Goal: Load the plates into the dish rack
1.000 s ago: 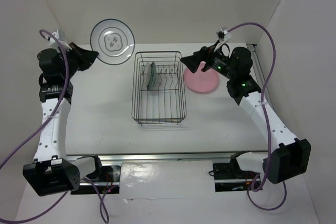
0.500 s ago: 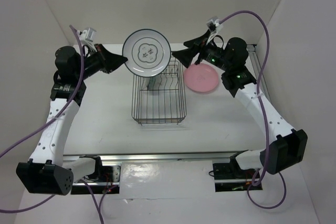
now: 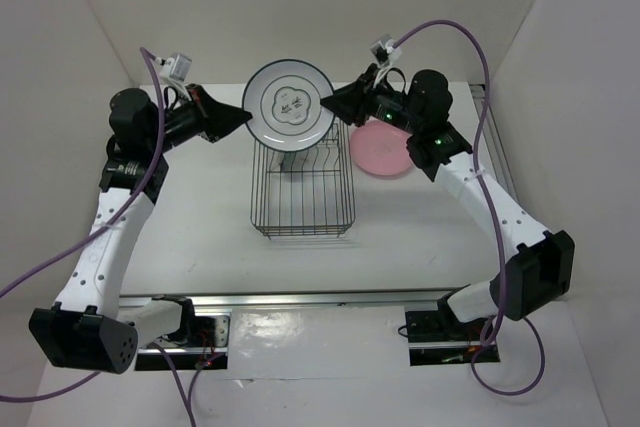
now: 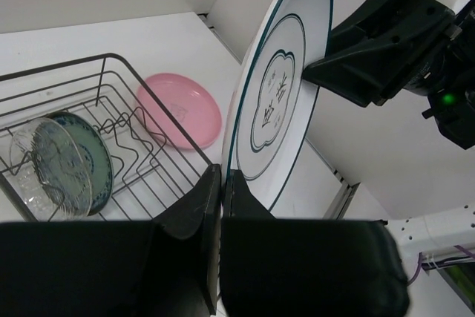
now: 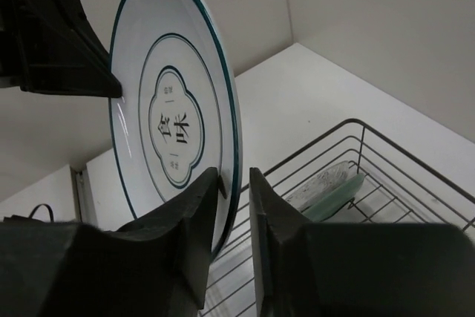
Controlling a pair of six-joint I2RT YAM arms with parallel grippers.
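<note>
Left gripper [image 3: 245, 115] [image 4: 220, 176] is clamped tight on the left edge of the dark-ringed plate [image 3: 288, 105] [image 4: 278, 102] [image 5: 174, 124], which it holds upright in the air just to its right, face toward the arm bases. Directly below that grip and the plate lies the far end of the dish rack [image 3: 300, 233] [image 4: 89, 61] [image 5: 356, 122], sitting on the table [image 3: 200, 217]. In the rack, under the left gripper, the small teal patterned plate [image 4: 85, 161] and the wavy-edged glass plate [image 4: 33, 172] stand on edge side by side among the prongs. Across the ringed plate from the left gripper, the right gripper [image 3: 328, 105] [image 5: 234, 176] has one finger on each side of the opposite rim, its jaws narrow. Whether they actually press the plate cannot be told. Below and to the right of the right gripper, the pink plate [image 3: 385, 155] [image 4: 182, 109] lies flat on the table, just beside the rack's right wall.
</note>
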